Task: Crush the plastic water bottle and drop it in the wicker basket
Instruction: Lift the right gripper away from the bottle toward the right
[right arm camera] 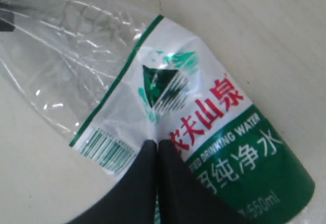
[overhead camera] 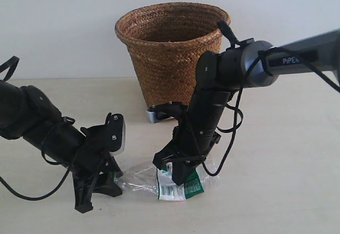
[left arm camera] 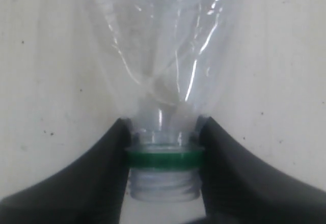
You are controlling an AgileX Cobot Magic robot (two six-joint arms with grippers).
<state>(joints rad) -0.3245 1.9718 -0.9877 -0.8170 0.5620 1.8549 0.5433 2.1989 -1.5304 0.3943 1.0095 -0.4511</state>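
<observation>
The plastic water bottle lies flattened on the table in front of the wicker basket. Its white-and-green label with red characters and a barcode is creased. In the left wrist view the bottle's neck shows a green ring and bare threads, with no cap on it. My left gripper is shut on that neck, low at the left. My right gripper comes down from above, jaws together, onto the label end.
A small grey and black camera is mounted on the right gripper. The right arm's cable loops beside its wrist. A white wall stands behind the basket.
</observation>
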